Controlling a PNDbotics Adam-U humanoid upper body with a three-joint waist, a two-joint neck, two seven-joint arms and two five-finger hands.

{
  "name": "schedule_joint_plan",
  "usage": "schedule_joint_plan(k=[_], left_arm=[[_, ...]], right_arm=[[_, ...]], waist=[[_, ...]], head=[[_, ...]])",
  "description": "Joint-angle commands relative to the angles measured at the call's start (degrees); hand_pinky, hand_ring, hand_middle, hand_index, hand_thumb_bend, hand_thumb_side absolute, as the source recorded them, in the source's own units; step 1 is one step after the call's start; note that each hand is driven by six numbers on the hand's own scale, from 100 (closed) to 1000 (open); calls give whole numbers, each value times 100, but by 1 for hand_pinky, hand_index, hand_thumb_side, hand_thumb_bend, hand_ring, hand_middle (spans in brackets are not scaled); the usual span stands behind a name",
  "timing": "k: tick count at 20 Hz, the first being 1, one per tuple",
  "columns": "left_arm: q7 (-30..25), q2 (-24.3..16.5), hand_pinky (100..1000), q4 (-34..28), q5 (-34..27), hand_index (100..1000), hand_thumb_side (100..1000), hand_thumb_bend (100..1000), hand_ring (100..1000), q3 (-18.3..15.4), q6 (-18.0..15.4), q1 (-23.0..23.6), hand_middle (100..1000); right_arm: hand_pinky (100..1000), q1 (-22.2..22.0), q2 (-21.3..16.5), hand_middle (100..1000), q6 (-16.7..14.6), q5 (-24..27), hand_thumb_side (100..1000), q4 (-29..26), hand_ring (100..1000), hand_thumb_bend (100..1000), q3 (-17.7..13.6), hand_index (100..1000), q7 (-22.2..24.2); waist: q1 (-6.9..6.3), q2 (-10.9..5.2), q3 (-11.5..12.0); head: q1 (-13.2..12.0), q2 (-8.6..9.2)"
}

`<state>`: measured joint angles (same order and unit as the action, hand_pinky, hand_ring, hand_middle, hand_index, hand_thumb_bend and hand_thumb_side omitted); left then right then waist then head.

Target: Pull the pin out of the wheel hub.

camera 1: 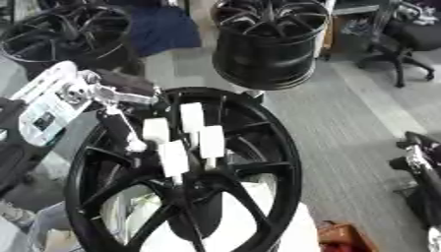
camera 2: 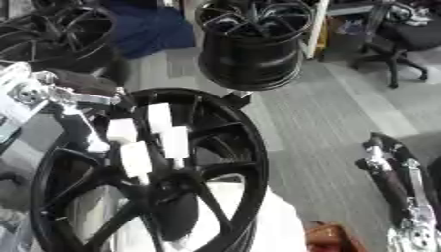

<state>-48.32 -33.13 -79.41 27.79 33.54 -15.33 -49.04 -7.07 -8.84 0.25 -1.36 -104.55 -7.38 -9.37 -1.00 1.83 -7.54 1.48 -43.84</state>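
A large black wheel hub [camera 1: 275, 147] lies in front of me. Several white block-shaped pins [camera 1: 191, 117] stick up around its centre, among them one at the left [camera 1: 156, 130] and a low one [camera 1: 173, 158]. My left hand [camera 1: 116, 106], black with silver joints, comes in from the left over the rim. One straight finger [camera 1: 129, 135] runs down beside the leftmost pin, its pale tip just left of that pin; I see nothing curled round it. My right hand [camera 2: 388, 167] rests at the right edge, clear of the wheel, fingers relaxed.
A second black rim [camera 1: 271, 44] lies flat just behind the hub, and another [camera 1: 65, 34] lies at the back left. An office chair [camera 1: 405, 39] is at the back right. White cloth [camera 1: 258, 226] lies under the hub, an orange thing [camera 1: 344, 238] beside it.
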Motion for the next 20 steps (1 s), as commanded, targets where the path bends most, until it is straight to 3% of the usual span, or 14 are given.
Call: schedule_joint_plan(k=[1, 4, 9, 16, 20], left_arm=[[-364, -88, 562, -43, -35, 773, 182, 247, 518, -48, -314, -63, 566], [-364, -93, 567, -59, -87, 764, 182, 222, 524, -69, -247, -47, 557], [-364, -114, 520, -153, -233, 693, 184, 100, 473, -117, -132, -42, 483], [-364, -250, 468, -353, -538, 613, 228, 100, 402, -204, 0, -43, 405], [-364, -366, 465, -476, -681, 604, 204, 100, 398, -275, 54, -56, 400]], right_arm=[[606, 53, -68, 648, -7, 6, 544, -64, 509, 100, -9, 782, -1], [606, 53, -68, 649, -7, 8, 544, -64, 509, 100, -8, 782, 0], [606, 54, -66, 648, -7, 8, 544, -63, 509, 100, -11, 782, -3], [606, 53, -66, 648, -6, 5, 543, -60, 509, 100, -15, 783, -6], [606, 51, -68, 648, -6, 5, 546, -59, 509, 100, -15, 783, -5]], waist=[[13, -49, 4], [14, -49, 7], [16, -53, 11], [13, -57, 12], [12, -60, 18]], head=[[9, -28], [14, -28], [13, -28], [19, -28], [22, -28]])
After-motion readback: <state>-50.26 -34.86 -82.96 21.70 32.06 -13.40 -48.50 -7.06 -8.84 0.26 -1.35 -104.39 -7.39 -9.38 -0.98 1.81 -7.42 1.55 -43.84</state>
